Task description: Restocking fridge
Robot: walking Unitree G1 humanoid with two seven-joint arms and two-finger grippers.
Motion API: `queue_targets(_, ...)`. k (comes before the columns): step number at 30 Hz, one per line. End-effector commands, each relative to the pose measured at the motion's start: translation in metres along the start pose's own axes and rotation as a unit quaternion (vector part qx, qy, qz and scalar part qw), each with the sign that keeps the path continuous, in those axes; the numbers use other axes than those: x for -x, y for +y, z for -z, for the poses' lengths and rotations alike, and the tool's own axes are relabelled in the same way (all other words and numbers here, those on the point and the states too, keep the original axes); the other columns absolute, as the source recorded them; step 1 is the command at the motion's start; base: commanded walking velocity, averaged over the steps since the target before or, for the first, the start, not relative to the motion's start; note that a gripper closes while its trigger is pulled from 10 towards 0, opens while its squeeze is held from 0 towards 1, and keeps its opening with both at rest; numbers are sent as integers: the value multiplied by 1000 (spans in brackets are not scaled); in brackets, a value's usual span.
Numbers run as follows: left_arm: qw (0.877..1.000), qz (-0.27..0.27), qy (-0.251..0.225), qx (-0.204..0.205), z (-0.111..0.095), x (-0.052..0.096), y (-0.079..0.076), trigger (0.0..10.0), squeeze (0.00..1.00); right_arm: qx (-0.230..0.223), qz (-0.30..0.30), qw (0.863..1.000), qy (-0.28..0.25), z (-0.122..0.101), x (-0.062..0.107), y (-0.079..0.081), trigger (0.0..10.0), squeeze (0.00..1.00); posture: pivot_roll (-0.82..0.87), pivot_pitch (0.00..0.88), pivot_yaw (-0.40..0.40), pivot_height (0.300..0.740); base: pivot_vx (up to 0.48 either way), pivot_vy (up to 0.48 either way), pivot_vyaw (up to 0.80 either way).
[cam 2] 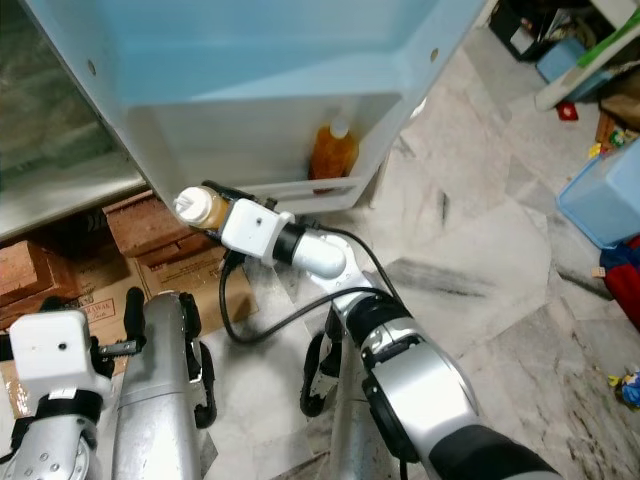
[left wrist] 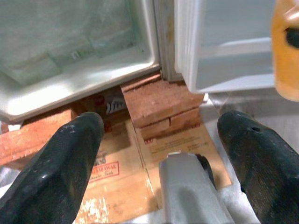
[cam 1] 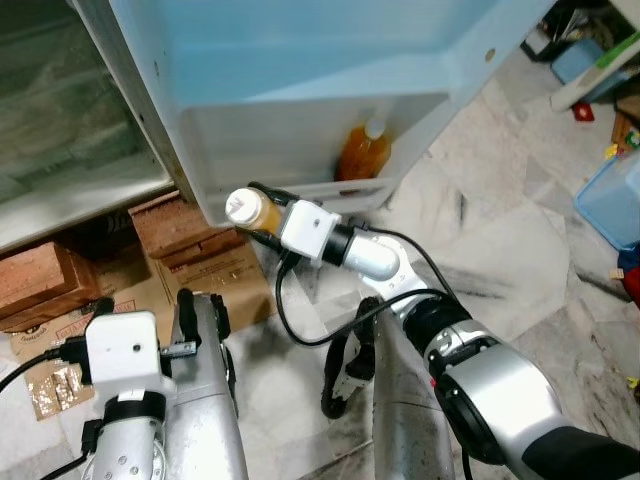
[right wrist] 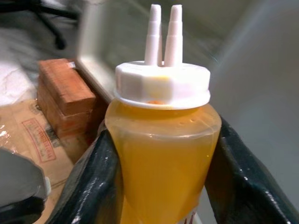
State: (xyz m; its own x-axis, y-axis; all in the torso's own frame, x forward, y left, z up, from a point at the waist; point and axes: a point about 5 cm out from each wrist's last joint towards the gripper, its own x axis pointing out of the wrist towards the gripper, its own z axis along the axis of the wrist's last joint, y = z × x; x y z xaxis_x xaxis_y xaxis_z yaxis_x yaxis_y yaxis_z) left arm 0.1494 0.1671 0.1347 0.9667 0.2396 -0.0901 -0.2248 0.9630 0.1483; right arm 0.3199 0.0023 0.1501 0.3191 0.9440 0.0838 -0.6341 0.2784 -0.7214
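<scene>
My right gripper [cam 1: 255, 213] is shut on a yellow squeeze bottle [right wrist: 161, 154] with a white twin-nozzle cap, held just in front of the lower door shelf [cam 1: 300, 160] of the open fridge door. A second orange bottle [cam 1: 363, 152] with a white cap stands inside that shelf at its right end. My left gripper [left wrist: 159, 154] is open and hangs low near the floor, pointing at the fridge's base, with nothing between its black fingers [left wrist: 60, 172].
The fridge stands on red bricks [cam 1: 175, 225] with flattened cardboard [cam 1: 210, 285] on the floor beneath. A glass fridge shelf [cam 1: 60, 130] shows at the left. Marble floor spreads to the right, with a blue plastic bin [cam 1: 612, 200] and scattered items at the far right.
</scene>
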Motion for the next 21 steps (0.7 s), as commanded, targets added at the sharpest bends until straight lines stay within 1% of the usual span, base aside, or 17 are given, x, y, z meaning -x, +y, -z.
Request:
queue_targets(1, 1000, 8, 13, 0, 1, 6, -1, 10000, 0, 20, -15, 1000, -6, -1, 0, 7, 10000, 0, 291, 478, -144, 563, 0, 0, 0)
queue_targets(4, 1000, 10, 15, -1, 0, 8, -2, 10000, 0, 38, -14, 999, 4, 0, -2, 9, 10000, 0, 298, 484, -136, 563, 0, 0, 0)
queue_targets(6, 1000, 11, 15, -2, -1, 9, -2, 10000, 0, 55, -6, 998, 10, 1, -3, 6, 10000, 0, 303, 483, -134, 563, 0, 0, 0)
queue_targets(7, 1000, 12, 15, -2, -2, 9, -2, 10000, 0, 60, 8, 998, 13, 0, -5, 1, 10000, 0, 306, 483, -130, 563, 0, 0, 0)
queue_targets(8, 1000, 12, 15, -2, -2, 9, -2, 10000, 0, 60, 8, 998, 13, 0, -5, 1, 10000, 0, 306, 483, -130, 563, 0, 0, 0)
queue_targets(9, 1000, 13, 15, -2, -2, 9, -2, 10000, 0, 68, 25, 997, 17, -1, -6, -7, 10000, 0, 307, 485, -128, 563, 0, 0, 0)
queue_targets(10, 1000, 15, 16, -3, -3, 9, -1, 10000, 0, 89, 50, 994, 21, -2, -8, -17, 10000, 0, 305, 485, -125, 563, 0, 0, 0)
queue_targets(11, 1000, 15, 16, -3, -3, 9, -1, 10000, 0, 89, 50, 994, 21, -2, -8, -17, 10000, 0, 305, 485, -125, 563, 0, 0, 0)
queue_targets(13, 1000, 16, 15, -4, -4, 7, -2, 10000, 0, 150, 87, 984, 39, -3, -8, -37, 10000, 0, 304, 483, -126, 563, 0, 0, 0)
queue_targets(14, 1000, 16, 15, -4, -4, 7, -2, 10000, 0, 150, 87, 984, 39, -3, -8, -37, 10000, 0, 304, 483, -126, 563, 0, 0, 0)
queue_targets(15, 1000, 16, 15, -4, -4, 7, -2, 10000, 0, 158, 101, 981, 50, -1, -6, -43, 10000, 0, 303, 484, -127, 563, 0, 0, 0)
queue_targets(18, 1000, 17, 16, -3, -5, 7, -3, 10000, 0, 169, 120, 975, 73, 4, 0, -50, 10000, 0, 303, 485, -129, 563, 0, 0, 0)
queue_targets(21, 1000, 17, 16, -3, -5, 7, -3, 10000, 0, 179, 126, 972, 84, 7, 3, -52, 10000, 0, 303, 485, -130, 563, 0, 0, 0)
